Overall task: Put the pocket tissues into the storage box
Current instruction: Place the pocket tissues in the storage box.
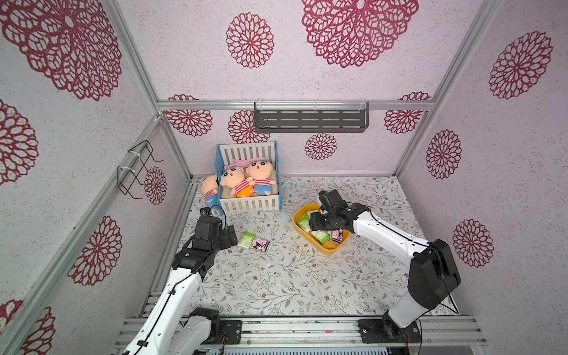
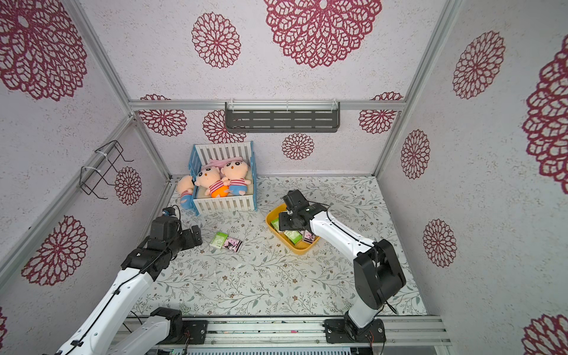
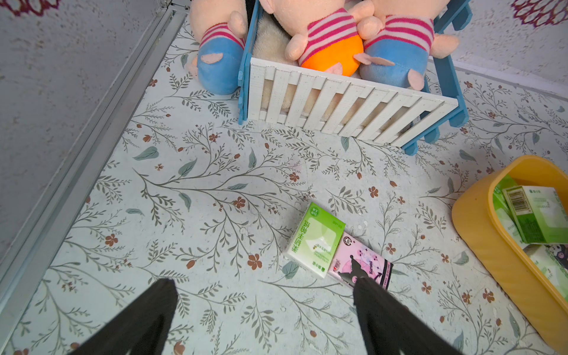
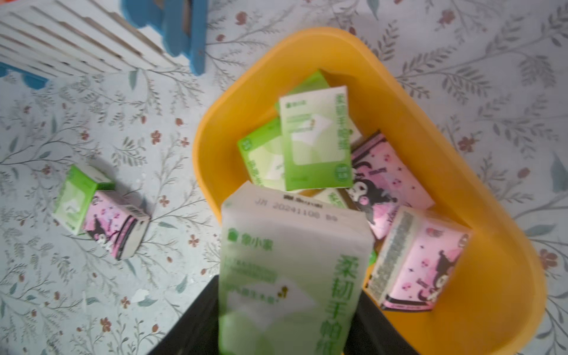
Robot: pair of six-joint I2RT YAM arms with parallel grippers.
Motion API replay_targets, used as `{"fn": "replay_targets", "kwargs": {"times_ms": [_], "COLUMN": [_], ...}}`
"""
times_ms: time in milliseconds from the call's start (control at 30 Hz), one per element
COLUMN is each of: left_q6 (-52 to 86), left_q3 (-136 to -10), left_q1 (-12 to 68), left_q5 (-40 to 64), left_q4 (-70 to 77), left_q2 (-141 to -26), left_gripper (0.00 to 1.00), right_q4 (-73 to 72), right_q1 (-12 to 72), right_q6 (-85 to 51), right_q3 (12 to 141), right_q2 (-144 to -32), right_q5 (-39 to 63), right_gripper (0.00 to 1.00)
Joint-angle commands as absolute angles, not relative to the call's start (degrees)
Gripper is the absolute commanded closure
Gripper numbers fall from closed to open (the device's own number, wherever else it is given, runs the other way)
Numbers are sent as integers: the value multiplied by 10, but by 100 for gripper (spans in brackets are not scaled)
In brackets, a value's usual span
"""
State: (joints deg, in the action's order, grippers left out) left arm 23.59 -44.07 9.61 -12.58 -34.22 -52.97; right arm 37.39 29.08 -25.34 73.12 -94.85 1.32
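Right gripper (image 4: 285,319) is hanging over the yellow storage box (image 1: 329,249), clamped on a green-and-white packet (image 4: 292,246) that sticks out past its fingers toward the box. I honestly can't tell whether the packet's far end touches anything in there.

The box already has a jumble inside. There are overlapping green packs (image 4: 316,138) around the middle and a flat pink pack (image 4: 387,181) with the black cartoon figure next to them. A second pink pack (image 4: 421,261) is propped on its edge near the wall.

Two packets aren't in the box. They're on the tabletop (image 1: 292,276), well apart from the box on the left arm's side: a loose green packet (image 3: 315,238) and a loose pink packet (image 3: 359,264), touching side by side.

The left gripper (image 3: 262,289) sits just past that pair, farther from the box, jaws spread wide with nothing between them. In its wrist view one finger overlaps the pink one's corner, but I can't say it's actually touching.

The slatted crate (image 1: 250,204) of plush dolls is near the box, off toward the back wall. One extra doll (image 1: 210,190) is slumped outside it on the side away from the box.
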Motion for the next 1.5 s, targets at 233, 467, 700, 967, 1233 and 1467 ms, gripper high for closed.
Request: {"fn": "replay_targets", "kwargs": {"times_ms": [233,467,700,967,1233,1467], "left_q6": [229,228,228,227,227,227], "left_q3": [-451,-452,-452,-452,-452,-453], "left_q1": [102,103,103,103,103,103], "left_q5": [-130,-130,-130,-134,-137,-137], "left_q4": [-344,-345,-344,-345,-347,-348], "left_q2": [-529,-529,-530,-530,-529,-527], "left_gripper": [3,3,3,3,3,3], "right_q4": [375,358,347,358,370,366], "right_q1": [251,251,252,252,251,251], "right_q6": [-220,-228,-229,-223,-220,-217], "right_q3": [734,703,686,729,767,787], "right_q2": [-982,-990,-1000,-1041,-1063,-1077], "right_q5": [-7,-2,-7,-11,-14,-16], "right_gripper": [39,38,38,36,34,33]}}
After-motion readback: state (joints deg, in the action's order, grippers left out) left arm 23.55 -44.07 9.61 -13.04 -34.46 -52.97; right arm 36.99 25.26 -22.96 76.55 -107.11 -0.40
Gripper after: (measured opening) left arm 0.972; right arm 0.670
